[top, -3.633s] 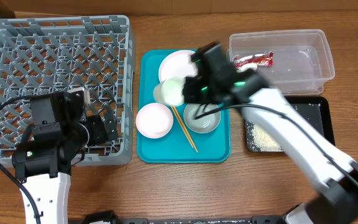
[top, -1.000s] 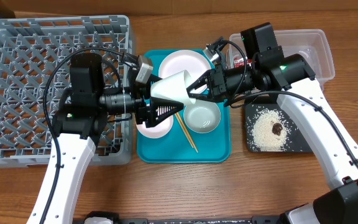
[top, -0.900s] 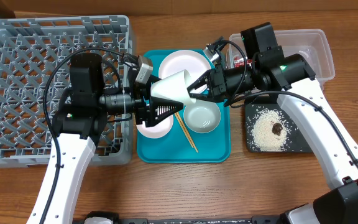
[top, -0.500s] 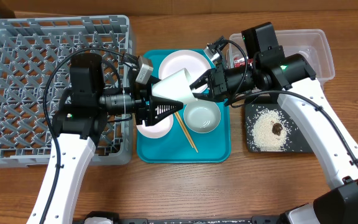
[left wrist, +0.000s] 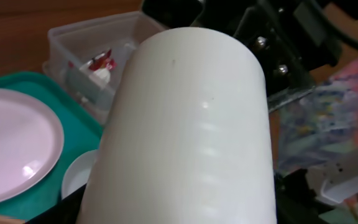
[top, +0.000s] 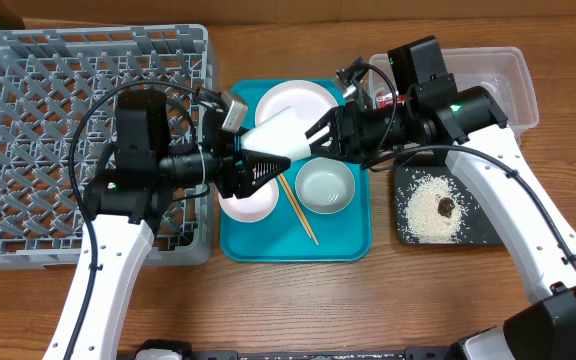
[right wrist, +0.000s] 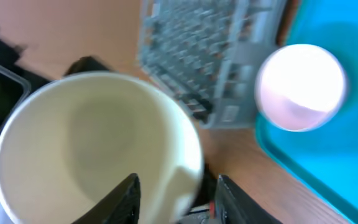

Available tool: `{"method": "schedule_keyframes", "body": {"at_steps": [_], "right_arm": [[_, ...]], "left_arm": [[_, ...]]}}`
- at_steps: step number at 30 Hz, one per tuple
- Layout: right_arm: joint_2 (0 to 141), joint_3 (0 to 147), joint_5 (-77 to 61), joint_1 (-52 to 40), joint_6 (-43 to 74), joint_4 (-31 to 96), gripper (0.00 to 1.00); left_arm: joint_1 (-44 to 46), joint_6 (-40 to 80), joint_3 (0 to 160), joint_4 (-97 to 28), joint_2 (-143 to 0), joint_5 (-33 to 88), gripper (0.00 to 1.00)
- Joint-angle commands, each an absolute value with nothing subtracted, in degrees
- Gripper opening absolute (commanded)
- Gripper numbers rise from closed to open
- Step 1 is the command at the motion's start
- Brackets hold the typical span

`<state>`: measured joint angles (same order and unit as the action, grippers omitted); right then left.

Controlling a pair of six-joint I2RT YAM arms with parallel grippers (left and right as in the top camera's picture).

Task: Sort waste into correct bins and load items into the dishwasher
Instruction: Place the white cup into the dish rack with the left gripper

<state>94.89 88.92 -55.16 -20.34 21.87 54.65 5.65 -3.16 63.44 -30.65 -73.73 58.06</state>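
The small white cup (top: 276, 135) hangs on its side in the air between the two grippers, above the teal serving tray (top: 353, 245). Its base points toward the left gripper (top: 258, 160) and its open mouth toward the right gripper (top: 320, 135). In the left wrist view the cup's wall fills the space ahead of the palm, and from overhead the dark left fingers sit against its lower side, so I judge the left gripper clamped on the cup. In the right wrist view one right finger (right wrist: 124, 198) stands inside the mouth and the other outside the rim, with a gap to the wall: those jaws stand apart and grip nothing. This looks like a hand-over, with the cup bound for the grey dish rack (top: 28, 90) beyond the left wrist. To do it well, the right hand should draw straight back along the cup's axis, so the inner finger clears the rim without hooking it and twisting the cup in the left's hold. The left should not swing away until that finger is fully out. Beneath both hands lie the pale bowl (top: 325, 187), the pink saucer (top: 250, 203) and the chopsticks (top: 298, 212), so a slip would land on crockery.
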Motion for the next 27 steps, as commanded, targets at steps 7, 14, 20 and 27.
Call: {"method": "schedule_keyframes", "body": {"at_steps": [7,14,20,27], "right_arm": [[94.28,89.3,-33.34,-15.9,22.61,62.63,0.44],[92.2,89.41,-21.76,-8.99,18.74,72.14,0.44],[88.92,89.73,-16.1,-3.68,14.5,77.69,0.44],[87.85,89.71,-14.92,-0.51,13.17,79.88,0.45]], "left_arm": [[4.01,-4.43,64.49,-37.95,-72.25,36.95,0.56],[-4.43,-4.25,64.77,-47.13,-67.99,24.18,0.36],[-13.85,-1.45,64.77,-53.91,-67.07,11.57,0.33],[-21.3,2.2,64.77,-57.69,-67.88,7.11,0.26]]}}
